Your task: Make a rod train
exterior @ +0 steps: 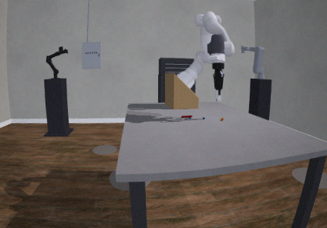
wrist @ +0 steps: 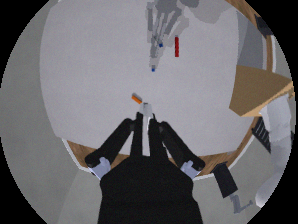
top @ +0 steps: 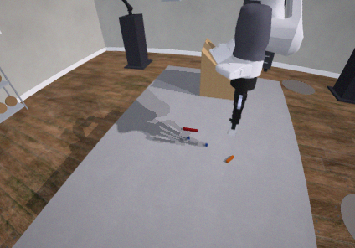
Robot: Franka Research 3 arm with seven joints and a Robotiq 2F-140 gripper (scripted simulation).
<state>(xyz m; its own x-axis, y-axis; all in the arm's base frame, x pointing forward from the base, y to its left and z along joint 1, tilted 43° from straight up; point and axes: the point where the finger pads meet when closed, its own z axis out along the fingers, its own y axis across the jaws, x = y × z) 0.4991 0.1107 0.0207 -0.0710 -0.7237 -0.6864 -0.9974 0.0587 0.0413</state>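
My gripper [top: 233, 128] hangs well above the table's right middle, shut on a short grey rod [top: 232, 131] that sticks out below the fingertips. It also shows in the wrist view [wrist: 148, 111] and in the exterior view [exterior: 218, 96]. The red rod [top: 190, 129] lies flat on the table to the left. Just in front of it a blue rod [top: 187, 138], a pale grey rod [top: 197, 142] and a second blue rod [top: 206, 145] lie roughly in one line. An orange rod [top: 228, 159] lies alone, nearer the front and below the gripper.
A tan wedge-shaped box [top: 213, 75] stands at the back of the table behind the arm. The arm's shadow [top: 146, 120] falls left of the rods. Black pedestals stand on the floor around the table.
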